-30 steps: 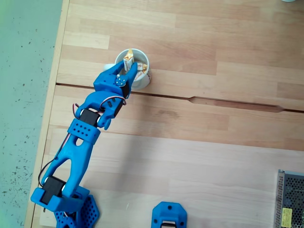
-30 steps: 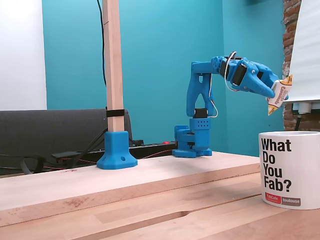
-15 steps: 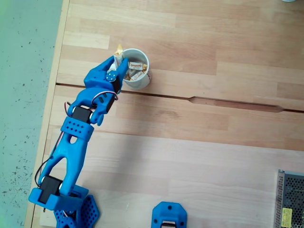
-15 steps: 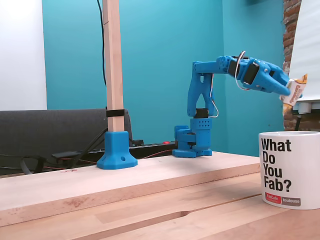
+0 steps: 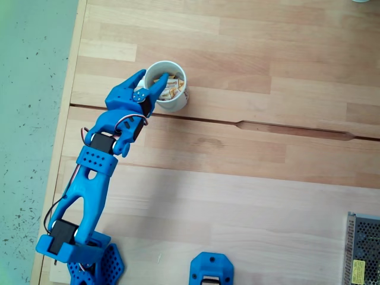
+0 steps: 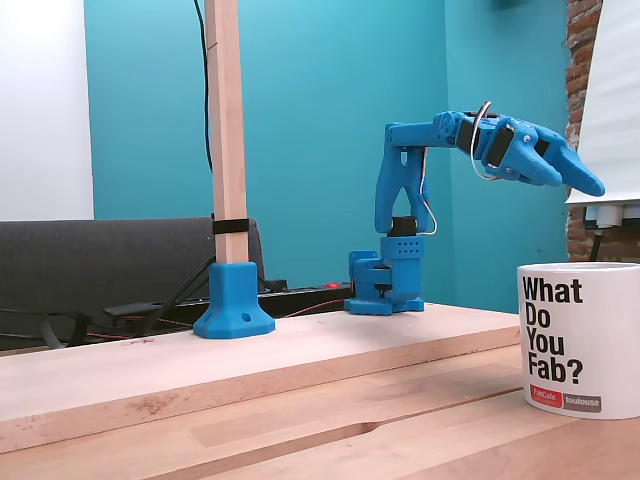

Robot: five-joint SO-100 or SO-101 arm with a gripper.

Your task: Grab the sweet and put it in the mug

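Your claw [image 5: 151,81] now stands apart and empty over the rim of the mug [image 5: 177,102]; half a second ago it pinched the sweet [image 5: 172,85]. That sweet now lies inside the mug among others, so the drop looks done.

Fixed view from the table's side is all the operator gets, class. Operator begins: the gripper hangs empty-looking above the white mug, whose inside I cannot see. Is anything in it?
Observer: Yes. From above, several wrapped sweets lie inside the mug.
Operator: Are the jaws open or shut?
Observer: Open. From above, the gripper has its fingers spread, one tip over the mug's opening and the other by its left rim.
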